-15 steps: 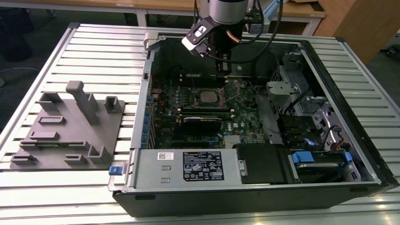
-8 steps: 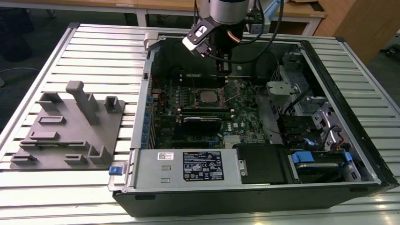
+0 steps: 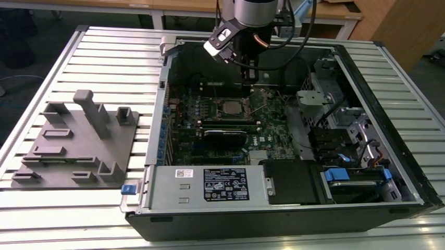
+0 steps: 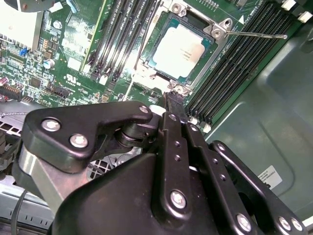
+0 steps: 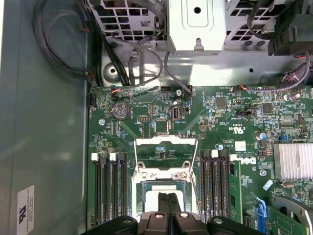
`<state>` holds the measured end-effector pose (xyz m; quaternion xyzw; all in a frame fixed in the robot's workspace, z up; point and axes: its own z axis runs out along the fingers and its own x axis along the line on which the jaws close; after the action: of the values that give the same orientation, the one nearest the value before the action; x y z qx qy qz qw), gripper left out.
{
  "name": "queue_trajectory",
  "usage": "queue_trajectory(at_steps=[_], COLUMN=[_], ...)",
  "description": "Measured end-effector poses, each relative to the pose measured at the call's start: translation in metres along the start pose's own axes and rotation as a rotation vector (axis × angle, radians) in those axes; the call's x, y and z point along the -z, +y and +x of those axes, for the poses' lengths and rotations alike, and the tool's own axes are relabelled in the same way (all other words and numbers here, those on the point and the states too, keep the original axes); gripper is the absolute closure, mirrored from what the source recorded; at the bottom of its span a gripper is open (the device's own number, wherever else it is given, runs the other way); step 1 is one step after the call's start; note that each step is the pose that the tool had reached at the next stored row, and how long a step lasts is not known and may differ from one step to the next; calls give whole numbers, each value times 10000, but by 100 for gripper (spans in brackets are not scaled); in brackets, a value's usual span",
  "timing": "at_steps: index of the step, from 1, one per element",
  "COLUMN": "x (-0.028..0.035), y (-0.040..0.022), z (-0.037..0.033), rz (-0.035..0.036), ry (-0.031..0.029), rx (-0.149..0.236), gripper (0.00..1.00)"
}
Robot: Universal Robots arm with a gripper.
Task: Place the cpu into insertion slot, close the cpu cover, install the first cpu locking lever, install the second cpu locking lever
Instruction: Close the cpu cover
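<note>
Over the motherboard (image 3: pixel 271 120), at about 1 o'clock from the cpu (image 3: pixel 228 107) in the exterior view, the gripper (image 4: pixel 174 99) has its fingers (image 4: pixel 168 120) pressed together on nothing. Cpu lies in the slot (image 4: pixel 211 58); cover (image 5: pixel 166 141) stands open.

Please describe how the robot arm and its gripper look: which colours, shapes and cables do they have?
The arm ends in a silver-grey cylinder, with black cables looping beside it. The gripper is black: flat linked bars with silver screws, narrowing to two slim fingers.

cpu (image 4: pixel 182 44): silver-grey | circuit board (image 5: pixel 205 122): green | claw (image 4: pixel 174 100): black (matte)
</note>
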<state>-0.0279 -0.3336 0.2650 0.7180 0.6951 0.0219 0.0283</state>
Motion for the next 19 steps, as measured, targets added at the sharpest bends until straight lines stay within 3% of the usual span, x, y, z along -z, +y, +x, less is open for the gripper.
queue_trajectory(at_steps=[8, 19], x=[-2, -9], y=[30, 115], z=[2, 7], rz=[-1, -1], ry=[1, 1], rx=[0, 0], gripper=[90, 90])
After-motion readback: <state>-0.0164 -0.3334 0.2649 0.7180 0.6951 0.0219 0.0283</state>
